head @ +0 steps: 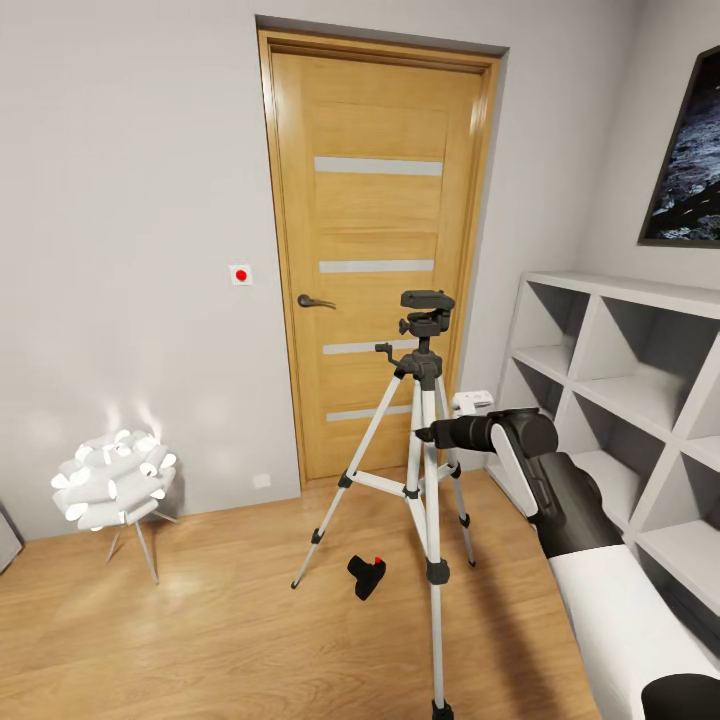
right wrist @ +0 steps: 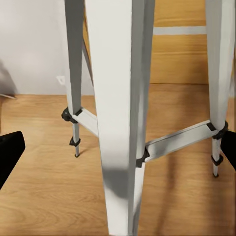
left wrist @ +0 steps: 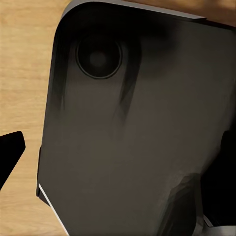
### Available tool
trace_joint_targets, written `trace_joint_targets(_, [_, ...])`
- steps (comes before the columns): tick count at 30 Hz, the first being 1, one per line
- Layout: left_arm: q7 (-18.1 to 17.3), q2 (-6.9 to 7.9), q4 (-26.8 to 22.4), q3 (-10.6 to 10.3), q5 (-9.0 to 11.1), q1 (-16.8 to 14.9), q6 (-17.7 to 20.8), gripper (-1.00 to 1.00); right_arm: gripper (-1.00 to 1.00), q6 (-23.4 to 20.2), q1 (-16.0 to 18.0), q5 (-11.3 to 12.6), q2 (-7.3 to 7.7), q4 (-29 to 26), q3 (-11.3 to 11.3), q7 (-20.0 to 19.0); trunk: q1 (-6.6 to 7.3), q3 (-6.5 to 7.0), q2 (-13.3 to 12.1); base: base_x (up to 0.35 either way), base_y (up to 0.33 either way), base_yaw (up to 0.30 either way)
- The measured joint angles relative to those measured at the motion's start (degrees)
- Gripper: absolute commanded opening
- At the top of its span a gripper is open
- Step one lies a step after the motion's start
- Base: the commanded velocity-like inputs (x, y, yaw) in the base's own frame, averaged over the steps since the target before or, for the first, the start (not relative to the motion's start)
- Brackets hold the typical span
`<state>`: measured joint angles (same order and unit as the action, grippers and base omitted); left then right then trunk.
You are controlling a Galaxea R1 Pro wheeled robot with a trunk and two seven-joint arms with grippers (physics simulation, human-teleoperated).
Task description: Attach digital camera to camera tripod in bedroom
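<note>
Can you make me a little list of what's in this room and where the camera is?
camera: digital camera lying on the wood floor, between the tripod's legs
tripod: camera tripod standing before the door, head bare
right arm: stretched toward the tripod legs
right gripper: holding nothing I can see
lamp: white flower-shaped lamp, at left
shelves: white shelf unit, at right

head cam looks down at camera tripod [head: 425, 440]; right wrist cam close on its legs.

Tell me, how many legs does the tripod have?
3. The tripod stands on the wood floor before the door: one leg slants toward the lamp, one comes forward beside the camera, one reaches back toward the shelves.
</note>
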<state>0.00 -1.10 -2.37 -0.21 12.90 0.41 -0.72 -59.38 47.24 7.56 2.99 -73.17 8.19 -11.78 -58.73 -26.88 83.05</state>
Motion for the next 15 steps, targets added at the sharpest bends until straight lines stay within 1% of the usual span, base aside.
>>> trace_joint_targets(4, [0.0,0.04,0.0,0.0,0.0,0.0,0.0,1.0,1.0,0.1,0.0,-0.8,-0.04,0.0,0.0,0.2,0.0,0.0,0.0,0.0,0.0,0.0])
trace_joint_targets(15, [0.0,0.06,0.0,0.0,0.0,0.0,0.0,1.0,1.0,0.3,0.0,-1.1,-0.09,0.0,0.0,0.3,0.0,0.0,0.0,0.0,0.0,0.0])
